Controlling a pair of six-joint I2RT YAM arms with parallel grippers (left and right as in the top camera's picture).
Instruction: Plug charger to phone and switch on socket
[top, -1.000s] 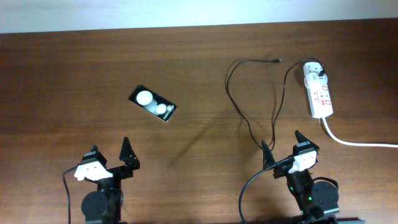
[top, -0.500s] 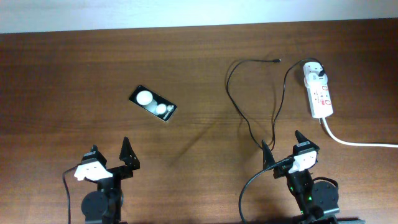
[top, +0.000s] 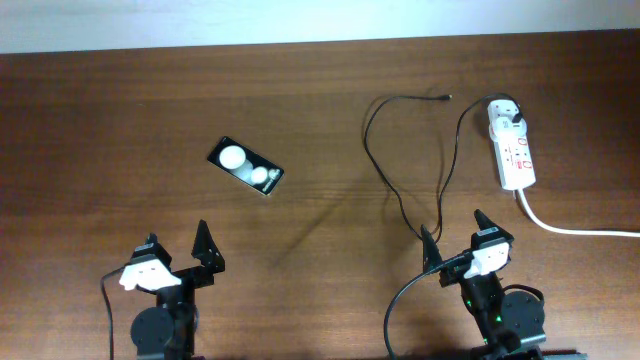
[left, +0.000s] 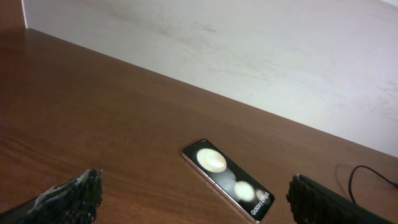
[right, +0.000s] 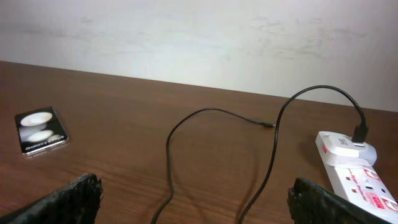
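The black phone (top: 246, 166) lies flat at centre-left, its glossy face showing two white round spots; it also shows in the left wrist view (left: 227, 178) and the right wrist view (right: 40, 129). The thin black charger cable (top: 378, 150) loops across the table, its tip (top: 445, 97) lying free, its white plug head (top: 506, 115) seated in the white socket strip (top: 514, 150). The cable (right: 270, 168) and strip (right: 354, 171) show in the right wrist view. My left gripper (top: 178, 254) is open and empty near the front edge, short of the phone. My right gripper (top: 456, 238) is open and empty, raised near the cable loop.
The strip's thick white cord (top: 575, 230) runs off to the right edge. A pale wall (right: 199, 37) rises behind the table's far edge. Bare brown wood (top: 120, 110) lies around the phone.
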